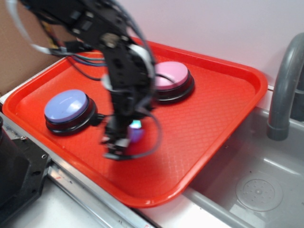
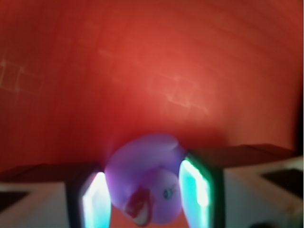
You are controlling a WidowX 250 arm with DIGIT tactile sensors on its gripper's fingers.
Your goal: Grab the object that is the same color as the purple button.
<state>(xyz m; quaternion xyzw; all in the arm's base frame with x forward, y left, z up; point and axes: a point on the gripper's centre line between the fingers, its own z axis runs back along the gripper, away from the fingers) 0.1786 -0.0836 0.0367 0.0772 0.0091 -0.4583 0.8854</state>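
A tiny purple rubber duck with a reddish beak, the object (image 2: 142,175), sits between my two glowing pads (image 2: 194,187) and touches both of them. My gripper (image 2: 145,199) is shut on it over the red tray (image 2: 152,71). In the exterior view the blurred gripper (image 1: 127,138) hangs low over the tray's middle, and the purple object (image 1: 137,135) shows between its fingers. The purple button (image 1: 66,105), a periwinkle dome on a black base, stands on the tray to the gripper's left.
A pink-domed button (image 1: 170,76) stands on the red tray (image 1: 213,109) behind the arm. A grey sink basin (image 1: 256,190) and a grey faucet pipe (image 1: 285,90) lie to the right. The tray has a raised rim all round.
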